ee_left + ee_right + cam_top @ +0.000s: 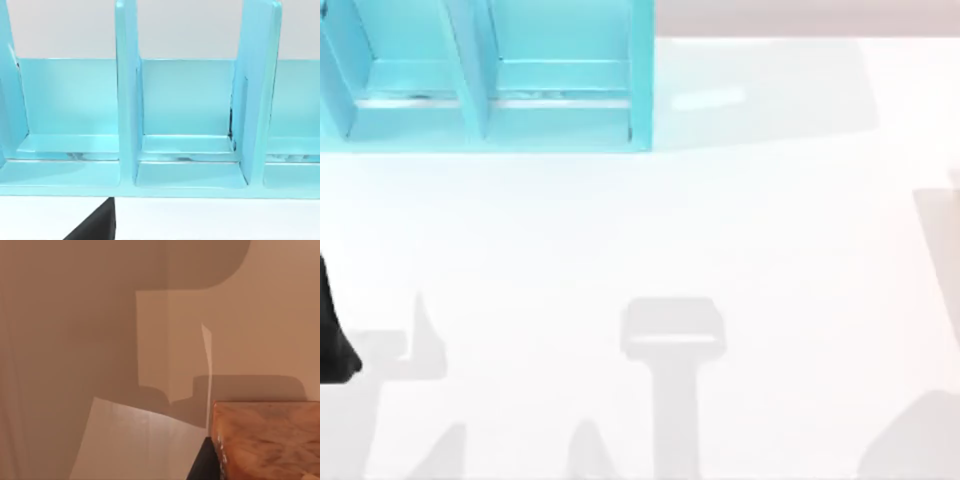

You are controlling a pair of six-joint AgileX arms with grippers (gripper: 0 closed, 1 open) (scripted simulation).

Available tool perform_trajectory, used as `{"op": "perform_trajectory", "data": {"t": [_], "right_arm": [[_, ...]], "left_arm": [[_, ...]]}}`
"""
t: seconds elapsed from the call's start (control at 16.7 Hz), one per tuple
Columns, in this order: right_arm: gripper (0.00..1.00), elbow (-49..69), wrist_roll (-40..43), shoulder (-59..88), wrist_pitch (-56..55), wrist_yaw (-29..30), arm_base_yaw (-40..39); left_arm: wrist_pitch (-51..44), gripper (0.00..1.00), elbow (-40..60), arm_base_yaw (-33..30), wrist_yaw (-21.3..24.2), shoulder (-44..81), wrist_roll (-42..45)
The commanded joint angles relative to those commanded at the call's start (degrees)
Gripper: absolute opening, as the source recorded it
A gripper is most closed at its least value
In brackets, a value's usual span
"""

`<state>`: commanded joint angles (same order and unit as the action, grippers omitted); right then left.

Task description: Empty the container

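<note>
The container (640, 80) is a light-blue rack with upright dividers, standing at the table's far left. In the left wrist view the container (127, 100) faces me closely, and the compartments I can see hold nothing. A dark part of my left gripper (97, 227) shows just in front of its base. The left arm (335, 340) is a black shape at the table's left edge. In the right wrist view a dark part of my right gripper (205, 462) sits beside an orange-brown marbled block (270, 440). I cannot tell whether it touches the block.
The white tabletop (720, 250) stretches wide in front of and to the right of the container, crossed by grey arm shadows. The tabletop, looking tan here (75, 315), with shadows fills the background of the right wrist view.
</note>
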<state>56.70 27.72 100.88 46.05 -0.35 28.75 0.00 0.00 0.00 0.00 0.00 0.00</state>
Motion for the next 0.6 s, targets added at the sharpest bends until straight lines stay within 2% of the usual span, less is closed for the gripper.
{"op": "perform_trajectory", "data": {"t": [0.36, 0.6], "right_arm": [[0.00, 0.90, 0.31, -0.96, 0.71, -0.10, 0.62], [0.00, 8.74, 2.45, -7.46, 6.63, -0.94, 5.19]], "left_arm": [[0.00, 1.00, 0.00, 0.00, 0.00, 0.00, 0.00], [0.00, 1.00, 0.00, 0.00, 0.00, 0.00, 0.00]]}}
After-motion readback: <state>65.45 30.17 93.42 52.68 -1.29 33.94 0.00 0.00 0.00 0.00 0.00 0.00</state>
